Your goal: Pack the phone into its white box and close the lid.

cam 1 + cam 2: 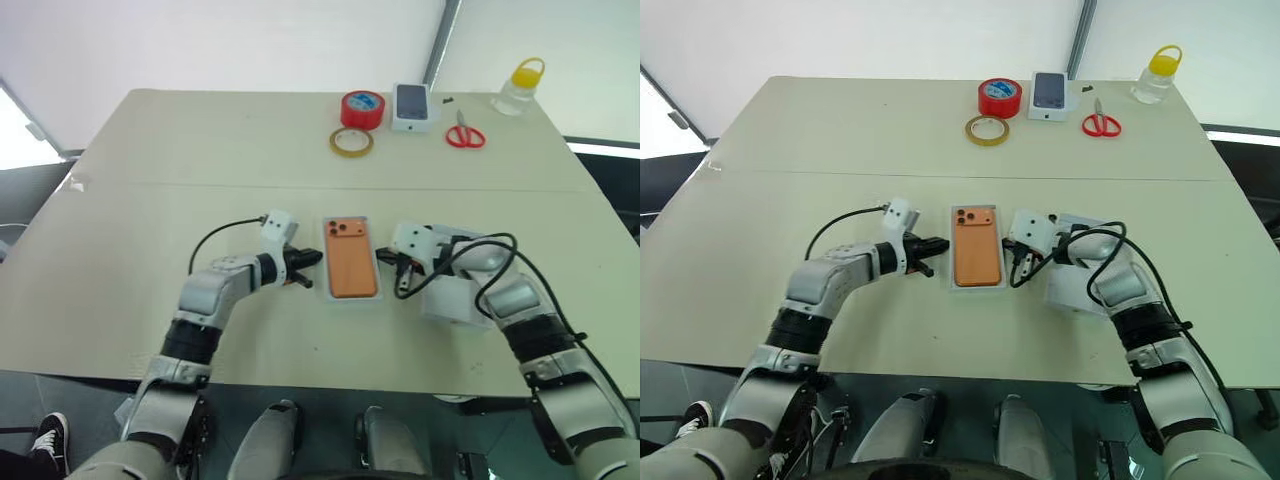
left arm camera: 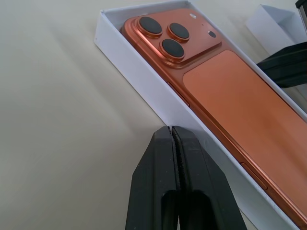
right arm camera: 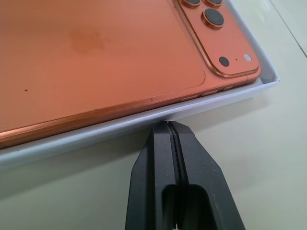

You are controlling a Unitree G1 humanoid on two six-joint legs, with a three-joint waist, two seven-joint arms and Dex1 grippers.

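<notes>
While both claws press shut beside the white box (image 1: 352,297), the right arm half-hides the lid (image 1: 455,300).

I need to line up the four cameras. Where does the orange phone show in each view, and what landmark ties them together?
Left eye: phone lies centre, in the white box, between both arms.
Right eye: centre too.
Left wrist: across the upper right, beyond the shut left claw.
Right wrist: across the top, beyond the shut right claw.
Shared landmark: its dark lens cluster, at the end away from the robot.
</notes>
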